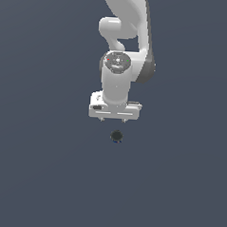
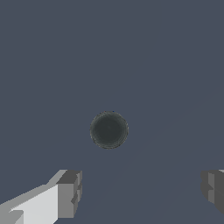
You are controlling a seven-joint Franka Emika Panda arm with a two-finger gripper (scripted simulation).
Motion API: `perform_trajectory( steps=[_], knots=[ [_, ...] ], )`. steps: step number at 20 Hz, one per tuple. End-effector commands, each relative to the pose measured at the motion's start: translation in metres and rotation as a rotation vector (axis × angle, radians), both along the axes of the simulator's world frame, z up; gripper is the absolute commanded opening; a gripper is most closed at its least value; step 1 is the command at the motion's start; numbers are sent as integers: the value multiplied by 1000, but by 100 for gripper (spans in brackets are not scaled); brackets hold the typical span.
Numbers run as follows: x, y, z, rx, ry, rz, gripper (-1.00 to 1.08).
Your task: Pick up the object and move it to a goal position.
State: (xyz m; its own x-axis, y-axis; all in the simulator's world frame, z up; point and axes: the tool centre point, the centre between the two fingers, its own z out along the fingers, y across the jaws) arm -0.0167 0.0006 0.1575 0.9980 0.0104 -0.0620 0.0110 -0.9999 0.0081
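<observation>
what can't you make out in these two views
- Object's side band: the wrist view looks straight down on its dark top; in the exterior view it is too small.
- Fingers: cut off by the wrist view's edge; in the exterior view only small nubs show under the gripper.
- Goal position: no marker in either view.

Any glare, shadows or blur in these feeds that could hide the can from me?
Exterior view: flat, even light, no glare; the can is a small, soft-edged dark blot below the gripper, with no clear cast shadow. Wrist view: the can's round dark top shows larger, its rim slightly fuzzy; the fingers look crisp.
</observation>
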Motion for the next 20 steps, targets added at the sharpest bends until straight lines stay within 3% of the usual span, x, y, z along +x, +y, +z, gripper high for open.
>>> perform_trajectory(
  steps=[1,12,20],
  knots=[
    [0,0,0,0,0,0,100],
    [11,-6,9,-25,-35,51,100],
    [11,-2,-1,-20,-37,10,100]
  ],
)
